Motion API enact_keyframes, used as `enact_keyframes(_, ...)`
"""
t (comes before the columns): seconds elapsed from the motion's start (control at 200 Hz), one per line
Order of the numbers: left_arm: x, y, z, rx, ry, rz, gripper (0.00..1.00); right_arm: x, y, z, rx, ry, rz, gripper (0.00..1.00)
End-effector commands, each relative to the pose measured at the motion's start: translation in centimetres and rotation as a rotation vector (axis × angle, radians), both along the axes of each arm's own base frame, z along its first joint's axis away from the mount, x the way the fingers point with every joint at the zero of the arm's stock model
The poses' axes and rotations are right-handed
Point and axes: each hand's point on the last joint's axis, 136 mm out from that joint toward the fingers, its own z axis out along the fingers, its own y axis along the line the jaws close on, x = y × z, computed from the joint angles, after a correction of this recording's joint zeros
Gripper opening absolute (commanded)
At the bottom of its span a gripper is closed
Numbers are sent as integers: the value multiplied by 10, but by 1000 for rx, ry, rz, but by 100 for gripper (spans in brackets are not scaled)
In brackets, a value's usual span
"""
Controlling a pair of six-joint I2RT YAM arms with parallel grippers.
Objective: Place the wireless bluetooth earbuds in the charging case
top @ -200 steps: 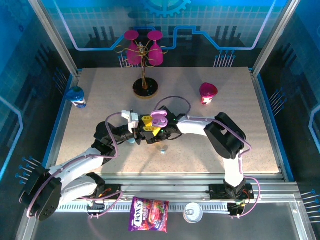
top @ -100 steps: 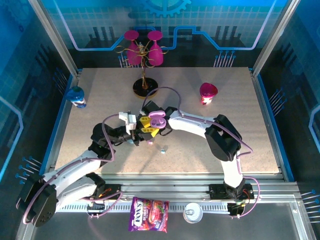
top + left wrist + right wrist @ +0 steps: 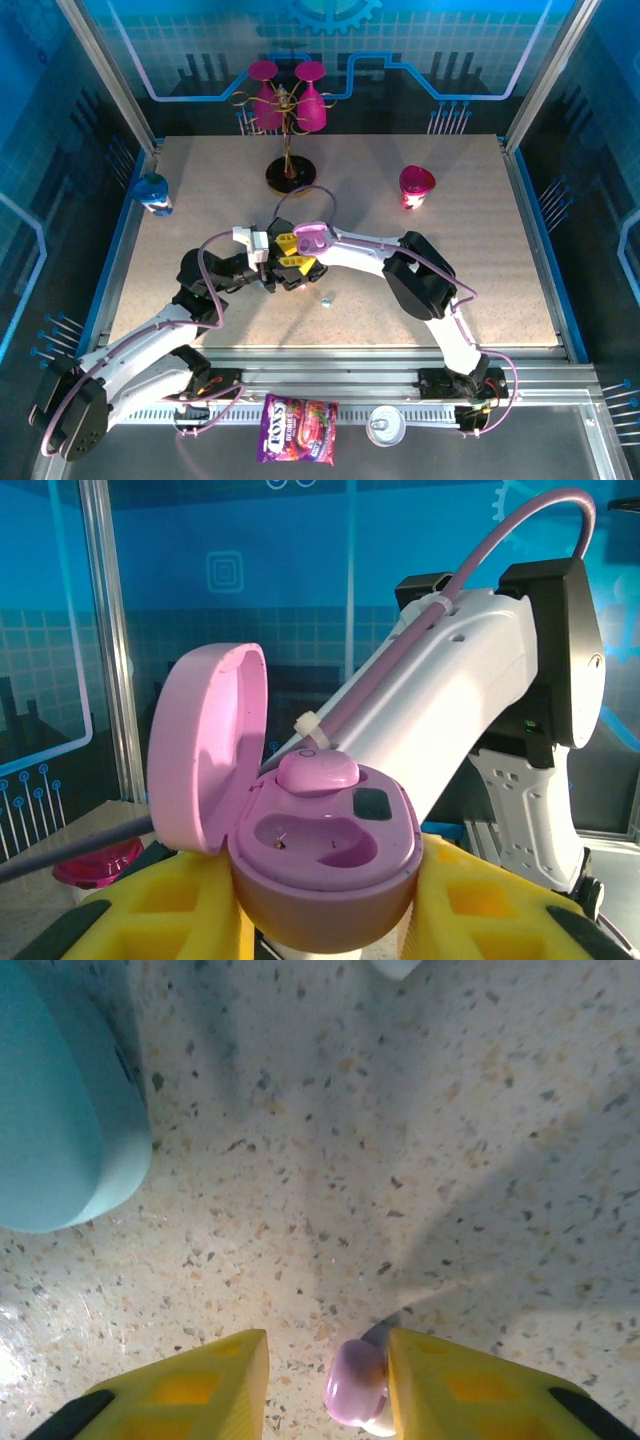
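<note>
Now right end effector [image 3: 325,1360] farther left, near pink charging case [image 3: 320,885].

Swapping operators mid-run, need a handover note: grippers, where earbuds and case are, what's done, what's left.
Left gripper: shut on the pink pebble-shaped plastic charging case, lid open.
Right gripper: open, low over the speckled table, a tiny pinkish plastic earbud between its fingers, not yet pinched.
Done: one pink earbud sits in one socket of the case.
To do: other socket is empty; grip the pinkish earbud and seat it there. Another tiny pale bud lies loose on the table; a teal rounded case lies near the right gripper.
</note>
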Motion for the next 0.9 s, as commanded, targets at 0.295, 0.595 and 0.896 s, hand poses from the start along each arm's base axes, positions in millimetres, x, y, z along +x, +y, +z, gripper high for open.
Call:
enact_keyframes(0.295,1,1,3,4,-17,23,29,-6,-1,-6,-45,18,8,28)
enact_keyframes(0.595,2,1,2,5,-16,28,29,-4,-7,-7,-66,4,14,19)
enact_keyframes(0.896,4,2,1,3,-13,40,30,6,-23,13,2,-36,-34,18)
